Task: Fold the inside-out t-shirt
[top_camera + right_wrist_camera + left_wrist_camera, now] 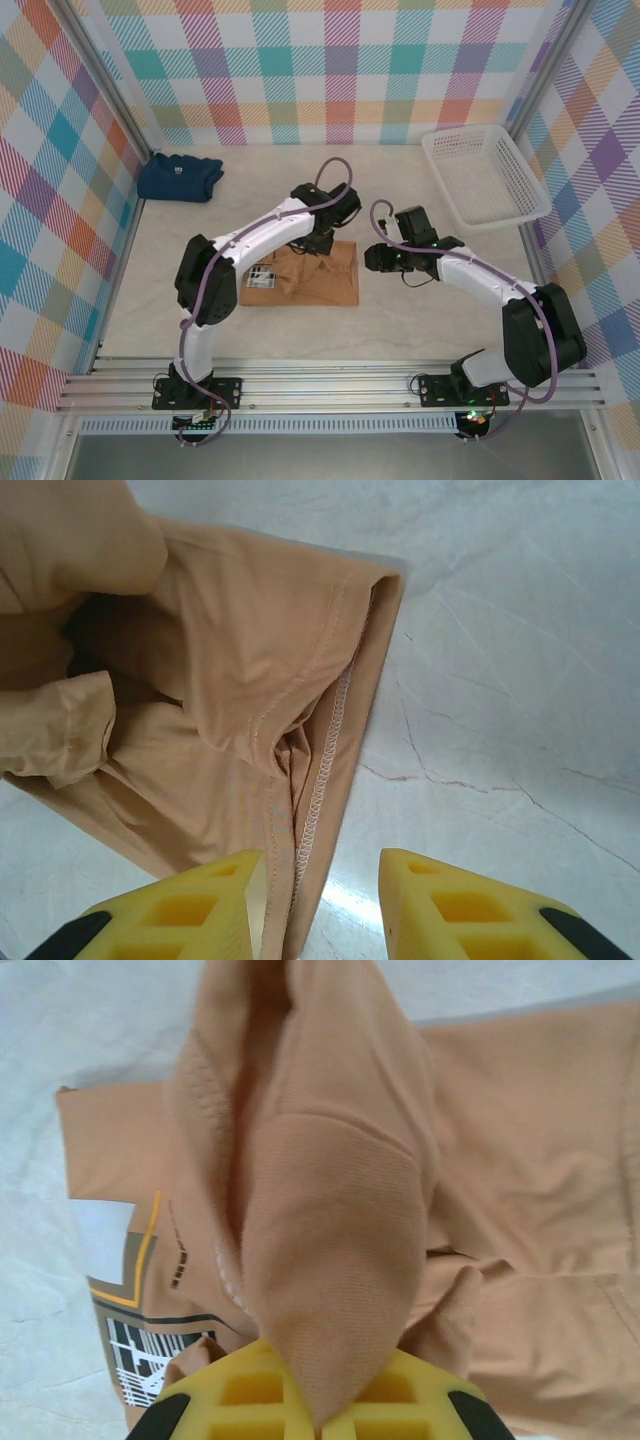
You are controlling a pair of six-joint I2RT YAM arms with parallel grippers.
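Surface: you're working on a pale, faintly veined table, with metal rails across its near edge.
Room: plaid walls in pastel colours close it in on three sides.
Far corners: a folded navy shirt lies at far left and a white basket at far right, both well apart from the work.
Task thing: the inside-out t-shirt lies mid-table between the arms, roughly squared, with a print at its left edge.
Hidden: from above, the left arm's wrist covers the shirt's far edge, so you can't read the grip there. In the left wrist view the fingers are cut off at the bottom.
Left gripper: clamped tight on a peaked bunch of tan fabric, lifted off the rest of the cloth.
Right gripper: fingers moderately apart, holding nothing, low at the shirt's right edge. The stitched hem runs into the gap beside one finger; you can't tell whether it touches.
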